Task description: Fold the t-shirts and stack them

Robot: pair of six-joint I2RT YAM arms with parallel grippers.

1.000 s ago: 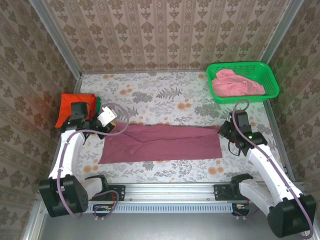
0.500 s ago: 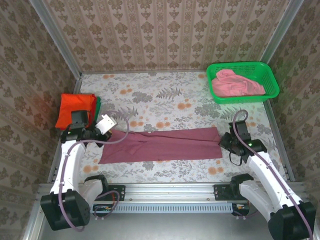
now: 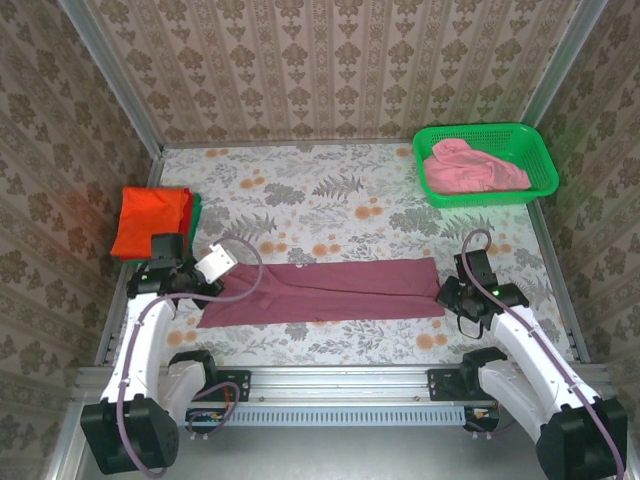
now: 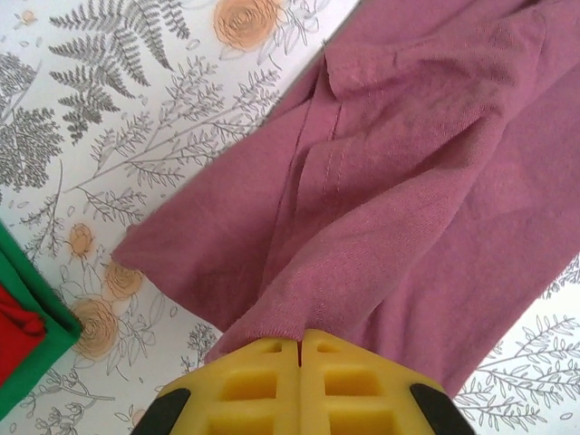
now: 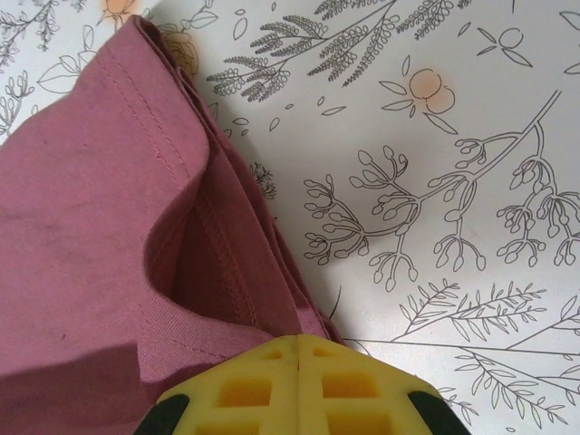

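Since a second ago both arms have drawn back toward 6 o'clock in the top view. The maroon t-shirt (image 3: 330,290) was then a broad band and is now a narrower strip, its far edge carried nearer the arm bases. The left hand (image 4: 300,346) has come away from the stack at 9 o'clock. The right hand (image 5: 298,343) has slid nearer its own base.

Both hands are pinched fully closed on cloth. The left one grips a bunched fold at the shirt's 9 o'clock end, the right one a hemmed corner at its 3 o'clock end. Each hand's yellow waffle-moulded pads (image 5: 240,390) meet along a thin seam.

The shirt lies across the middle of the table (image 3: 330,190), slightly toward 6 o'clock. It is a soft matte knit with long shallow creases and double-stitched hems, and it is layered over itself where the hands hold it. The table covering is white and smooth, printed with grey ferns and orange blossoms.

At 9 to 10 o'clock a flat, squared orange t-shirt (image 3: 150,220) sits on a green t-shirt (image 3: 195,208) whose edge peeks out. At 1 to 2 o'clock a rectangular green plastic mesh basket (image 3: 545,165) holds a crumpled pink t-shirt (image 3: 470,168).
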